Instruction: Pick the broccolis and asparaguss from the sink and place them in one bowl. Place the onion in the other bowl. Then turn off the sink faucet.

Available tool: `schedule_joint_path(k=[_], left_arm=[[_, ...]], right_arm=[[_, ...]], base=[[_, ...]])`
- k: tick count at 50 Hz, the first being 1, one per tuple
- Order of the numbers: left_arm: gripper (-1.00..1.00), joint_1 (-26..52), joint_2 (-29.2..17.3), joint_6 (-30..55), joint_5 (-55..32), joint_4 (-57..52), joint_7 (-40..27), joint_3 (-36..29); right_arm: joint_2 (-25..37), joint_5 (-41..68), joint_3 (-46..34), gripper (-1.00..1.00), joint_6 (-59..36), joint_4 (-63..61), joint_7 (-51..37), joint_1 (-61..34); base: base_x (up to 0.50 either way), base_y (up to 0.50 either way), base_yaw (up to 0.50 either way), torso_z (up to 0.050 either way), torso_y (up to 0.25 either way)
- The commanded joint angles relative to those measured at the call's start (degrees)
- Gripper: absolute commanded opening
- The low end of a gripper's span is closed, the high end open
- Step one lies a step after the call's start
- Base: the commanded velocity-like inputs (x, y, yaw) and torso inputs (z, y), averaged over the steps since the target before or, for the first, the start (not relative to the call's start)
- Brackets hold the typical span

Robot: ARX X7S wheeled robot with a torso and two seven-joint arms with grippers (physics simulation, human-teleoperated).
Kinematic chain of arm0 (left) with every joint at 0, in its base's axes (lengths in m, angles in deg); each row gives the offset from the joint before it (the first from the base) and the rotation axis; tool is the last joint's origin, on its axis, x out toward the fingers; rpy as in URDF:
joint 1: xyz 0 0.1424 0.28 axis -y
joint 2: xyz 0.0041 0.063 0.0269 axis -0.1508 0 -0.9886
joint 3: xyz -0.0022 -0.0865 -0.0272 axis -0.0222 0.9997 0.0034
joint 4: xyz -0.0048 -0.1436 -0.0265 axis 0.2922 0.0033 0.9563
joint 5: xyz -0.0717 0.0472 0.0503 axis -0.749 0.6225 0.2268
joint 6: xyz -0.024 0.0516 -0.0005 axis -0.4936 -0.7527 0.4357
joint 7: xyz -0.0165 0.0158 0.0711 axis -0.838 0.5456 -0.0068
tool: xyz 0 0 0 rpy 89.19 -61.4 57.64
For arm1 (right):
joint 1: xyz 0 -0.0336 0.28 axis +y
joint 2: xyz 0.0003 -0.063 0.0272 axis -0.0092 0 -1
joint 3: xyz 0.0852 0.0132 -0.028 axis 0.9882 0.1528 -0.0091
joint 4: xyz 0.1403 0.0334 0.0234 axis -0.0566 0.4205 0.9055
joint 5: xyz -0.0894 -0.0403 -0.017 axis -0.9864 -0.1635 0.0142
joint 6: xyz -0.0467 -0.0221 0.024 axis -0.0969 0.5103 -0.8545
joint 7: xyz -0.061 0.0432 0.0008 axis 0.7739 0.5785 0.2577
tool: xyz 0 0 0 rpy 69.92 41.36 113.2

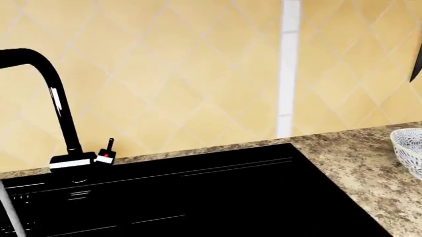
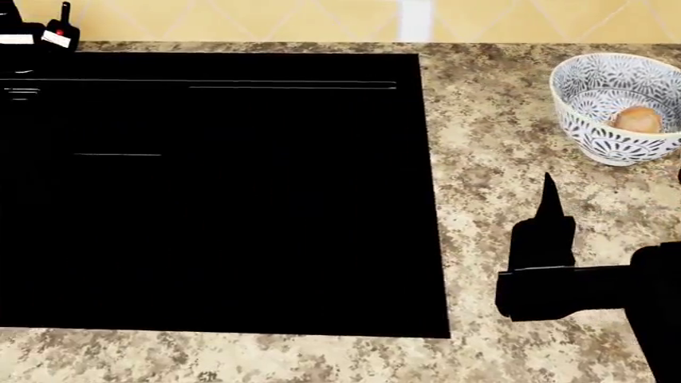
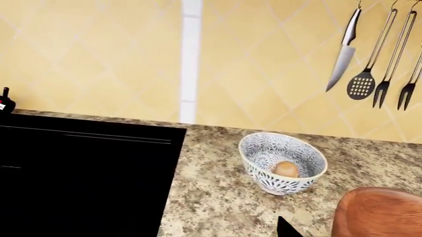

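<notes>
**Onion in the patterned bowl, right claw over the table beside the sink**

Nearest in the head view, the right claw (image 2: 548,199) reaches in from the right edge over the speckled stone table (image 2: 500,239), just right of the black sink (image 2: 213,191). Only one dark pointed finger shows clearly, aimed toward the wall, so whether the claw is spread or pressed together cannot be told. It grips nothing that can be seen. In the right wrist view only a dark tip (image 3: 287,228) of it shows at the lower edge, next to the rim of a brown wooden bowl (image 3: 379,212) that sits close to the camera.

The sink basin renders as flat black in every view, so no broccoli or asparagus can be made out inside it.

Farther on, a blue-and-white patterned bowl (image 2: 617,108) stands upright on the table, right of the sink and well apart from it. The onion (image 2: 637,120) lies inside it, against the wall of the bowl.

At the sink's far edge stands the black faucet (image 1: 56,94), its spout arching away from the base, with a small lever handle (image 1: 106,153) marked red just beside it. A thin pale streak (image 1: 10,207) crosses the corner of the left wrist view below the spout. The left claw does not show in any view.

Farthest away, on the yellow tiled wall (image 3: 99,54), a knife (image 3: 344,52), a slotted spatula (image 3: 362,81) and two forks (image 3: 396,84) hang from hooks above the patterned bowl.
</notes>
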Motion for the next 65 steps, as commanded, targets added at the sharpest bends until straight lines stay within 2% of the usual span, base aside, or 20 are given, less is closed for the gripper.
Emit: schedule_joint_path(k=[1, 20, 44, 49, 65], left_arm=[[1.00, -0.4, 0.1, -0.1, 0.1, -0.2, 0.4, 0.3], [1.00, -0.5, -0.4, -0.4, 0.8, 0.1, 0.5, 0.7], [1.00, -1.6, -1.2, -1.1, 1.0, -1.6, -0.9, 1.1], [1.00, -1.5, -0.8, -1.0, 1.2, -1.2, -0.9, 1.0], [1.00, -2.2, -1.6, -1.1, 2.0, -1.7, -1.0, 1.0]], right_arm=[[-1.0, -1.6, 0.3, 1.00, 0.5, 0.2, 0.8, 1.0], [-3.4, -4.5, -1.4, 1.00, 0.6, 1.4, 2.3, 2.0], [-3.5, -4.5, -1.7, 1.00, 0.1, 1.9, 2.8, 0.4], [-3.1, -5.0, -0.7, 1.00, 1.3, 1.2, 2.8, 2.6], [-4.1, -6.3, -1.0, 1.00, 1.6, 1.0, 3.5, 2.0]], base=[[-0.02, 0.50, 0.00, 0.000, 0.000], [-0.01, 0.50, 0.00, 0.000, 0.000], [-0.01, 0.50, 0.00, 0.000, 0.000], [-0.01, 0.50, 0.00, 0.000, 0.000], [0.00, 0.09, 0.00, 0.000, 0.000]])
